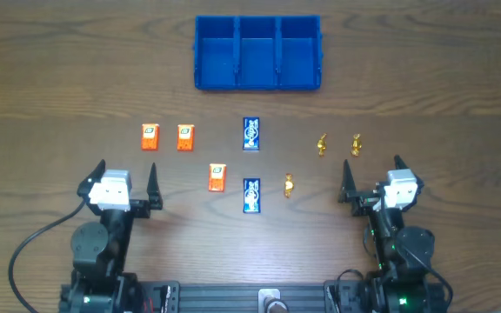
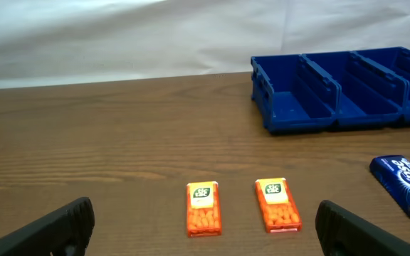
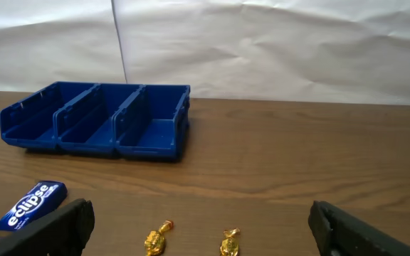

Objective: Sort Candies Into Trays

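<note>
A blue tray [image 1: 257, 52] with three compartments stands at the back centre, its bins bare. Three orange candy boxes lie left of centre: two side by side [image 1: 150, 136] [image 1: 185, 136] and one nearer [image 1: 217, 177]. Two blue packs [image 1: 250, 134] [image 1: 251, 196] lie in the middle. Three gold-wrapped candies [image 1: 322, 144] [image 1: 356, 143] [image 1: 289, 185] lie to the right. My left gripper [image 1: 127, 183] stands open near its base, short of the two orange boxes [image 2: 203, 209] [image 2: 277, 205]. My right gripper [image 1: 373, 178] stands open near its base, short of two gold candies [image 3: 156, 240] [image 3: 229, 242].
The wooden table [image 1: 442, 104] stretches bare at the far left and far right. A white backdrop [image 3: 276, 43] rises behind the table's far edge. A black cable [image 1: 33, 248] loops beside the left arm's base.
</note>
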`<action>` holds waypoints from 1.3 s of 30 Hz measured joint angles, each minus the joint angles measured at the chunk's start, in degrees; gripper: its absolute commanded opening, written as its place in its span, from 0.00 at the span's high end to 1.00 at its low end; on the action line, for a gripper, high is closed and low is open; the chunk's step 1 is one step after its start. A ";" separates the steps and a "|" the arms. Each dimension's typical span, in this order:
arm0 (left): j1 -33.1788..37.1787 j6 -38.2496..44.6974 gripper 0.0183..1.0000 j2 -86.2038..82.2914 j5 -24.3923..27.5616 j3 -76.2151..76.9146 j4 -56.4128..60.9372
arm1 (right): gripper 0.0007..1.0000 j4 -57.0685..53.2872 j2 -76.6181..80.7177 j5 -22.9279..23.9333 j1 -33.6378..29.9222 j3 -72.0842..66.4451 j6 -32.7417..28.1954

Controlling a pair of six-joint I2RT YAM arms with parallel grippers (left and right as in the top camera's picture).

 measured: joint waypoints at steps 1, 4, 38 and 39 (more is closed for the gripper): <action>0.00 0.00 0.00 0.00 0.00 -0.02 0.02 | 0.00 0.00 0.00 0.00 0.00 0.00 0.00; 0.00 0.00 0.00 -0.13 0.02 -0.02 0.00 | 0.00 0.00 0.00 0.02 0.00 0.00 0.00; 5.25 -2.86 0.01 81.50 9.70 53.66 -33.18 | 0.00 0.17 -0.07 0.61 0.00 -0.15 -0.04; 5.11 -2.86 0.02 82.99 9.84 53.66 -32.30 | 0.00 0.15 -0.07 0.61 0.00 -0.15 -0.04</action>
